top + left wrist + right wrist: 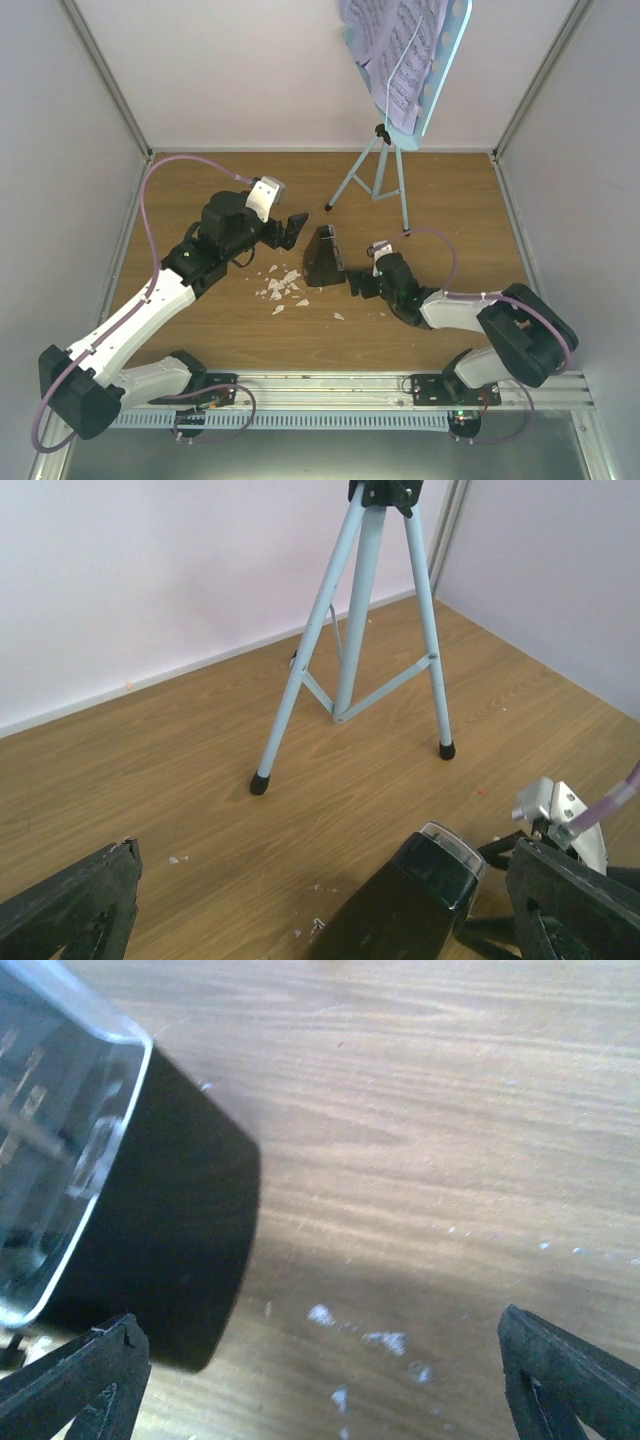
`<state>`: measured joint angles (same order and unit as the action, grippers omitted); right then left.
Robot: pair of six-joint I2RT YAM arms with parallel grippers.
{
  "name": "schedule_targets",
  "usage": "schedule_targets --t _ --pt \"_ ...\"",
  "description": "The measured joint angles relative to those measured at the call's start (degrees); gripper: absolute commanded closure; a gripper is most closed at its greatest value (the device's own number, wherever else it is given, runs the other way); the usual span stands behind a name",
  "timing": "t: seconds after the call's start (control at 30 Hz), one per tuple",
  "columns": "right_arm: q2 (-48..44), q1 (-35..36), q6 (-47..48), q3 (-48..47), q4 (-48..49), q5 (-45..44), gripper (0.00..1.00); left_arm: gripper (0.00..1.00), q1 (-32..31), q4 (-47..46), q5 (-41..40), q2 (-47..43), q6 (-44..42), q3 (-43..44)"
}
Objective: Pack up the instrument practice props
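Currently, both sets of jaws stand wide apart and neither holds anything. The left gripper (293, 230) is well above the table (450, 200), just left of the metronome (324, 258), with its fingertips pointing toward it. In the left wrist view the two fingers (70, 905) sit at the bottom corners. The metronome's black body and clear-capped top rise between them, nearer the right-hand finger, with a visible gap on each side.

The right gripper (358, 283) lies close to the metronome's right side, aimed leftward at it. In the right wrist view the black body and clear cover fill the upper left. They are close to the left-hand finger (90, 1375); whether they touch cannot be determined. The other finger is well apart from it, over bare wood.

The metronome stands at the middle of the table, between the two grippers. Small white crumbs (282, 287) lie scattered just to its near-left side.

Farther back, the light blue music stand (380, 175) is upright on its tripod, its black-tipped feet resting on the wood near the rear wall. Its hole-dotted desk (445, 70) is tilted at the top of the overhead view. The lilac sheet-music pages (395, 50) rest on the desk, overhanging its left edge.
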<state>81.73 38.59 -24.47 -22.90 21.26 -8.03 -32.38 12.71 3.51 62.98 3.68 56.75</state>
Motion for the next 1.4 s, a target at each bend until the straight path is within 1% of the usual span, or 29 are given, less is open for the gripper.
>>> schedule_targets --t 0.17,0.27,0.37,0.47,0.57,0.87,1.1,1.4 --pt "-0.8 -1.7 1.2 -0.3 1.7 0.7 0.01 0.01 0.0 -0.1 -0.4 0.0 -0.5 -0.1" --pt "-5.3 -1.4 3.2 1.8 3.1 2.8 0.00 0.01 0.0 -0.2 -0.9 -0.3 -0.7 -0.7" --pt "-9.7 0.7 4.8 4.3 3.5 4.7 0.00 0.01 0.0 -0.1 -1.1 -0.9 -0.8 -1.2" --pt "-10.4 3.8 5.7 5.5 4.0 5.3 0.00 0.01 0.0 -0.2 -1.1 -1.2 -0.9 -1.2" --pt "-8.5 6.2 6.3 5.8 5.1 4.7 0.00 0.01 0.0 -0.4 -1.2 -1.5 -1.0 -1.2" --pt "1.5 10.9 8.2 5.1 10.1 0.7 0.01 0.01 0.0 -1.4 -2.2 -2.5 -2.1 -1.9" --pt "6.4 11.1 9.1 2.4 12.8 -1.2 0.00 0.01 0.0 -1.4 -2.4 -2.4 -2.5 -1.9" --pt "11.9 11.2 9.4 -2.0 12.2 -3.9 0.01 0.01 0.0 -1.4 -2.4 -2.4 -2.8 -2.0"
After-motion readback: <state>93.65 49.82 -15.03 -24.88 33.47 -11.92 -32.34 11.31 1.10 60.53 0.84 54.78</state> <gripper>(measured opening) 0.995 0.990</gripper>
